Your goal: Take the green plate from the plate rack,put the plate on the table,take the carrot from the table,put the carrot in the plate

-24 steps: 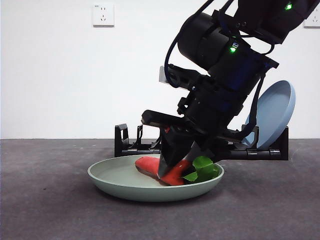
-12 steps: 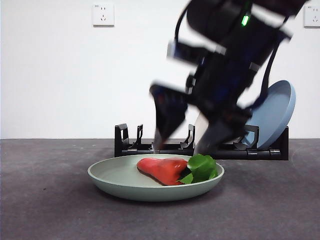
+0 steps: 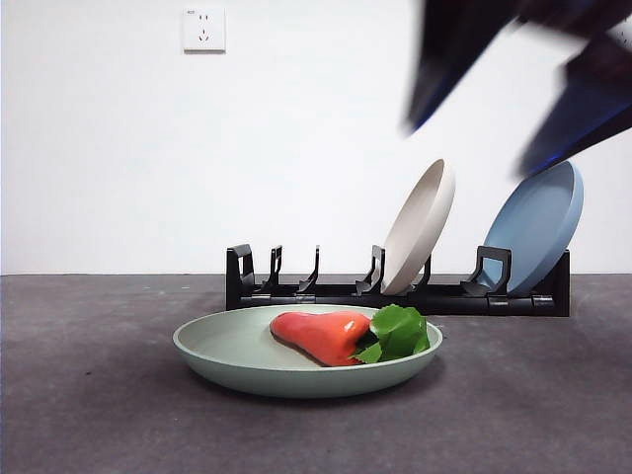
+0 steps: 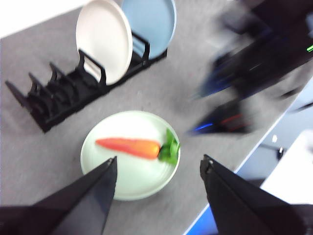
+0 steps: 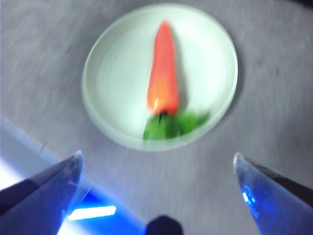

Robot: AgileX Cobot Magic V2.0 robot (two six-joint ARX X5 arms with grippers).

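- The carrot [image 3: 321,336] lies flat in the green plate [image 3: 247,367], a glossy red-orange taper with a crinkled tuft of bright green leaves at its thick end.
- The plate is round, shallow and matte sage, with a low raised rim; it sits on the table [image 3: 89,395], just in front of the rack [image 3: 395,292].
- The table is flat, dark grey and faintly mottled.
- The rack is long, low black plastic with paired upright prongs. A beige plate [image 3: 420,225] and a blue plate [image 3: 538,229] lean in slots toward one end; the other slots stand bare.
- The right gripper [image 5: 159,191] hangs above the plate, blurred, its tapered black jaws spread wide and holding nothing.
- The left gripper [image 4: 159,169] is also high over the plate, jaws partly open and empty.
- A white wall socket [image 3: 203,29] is on the plain wall behind.
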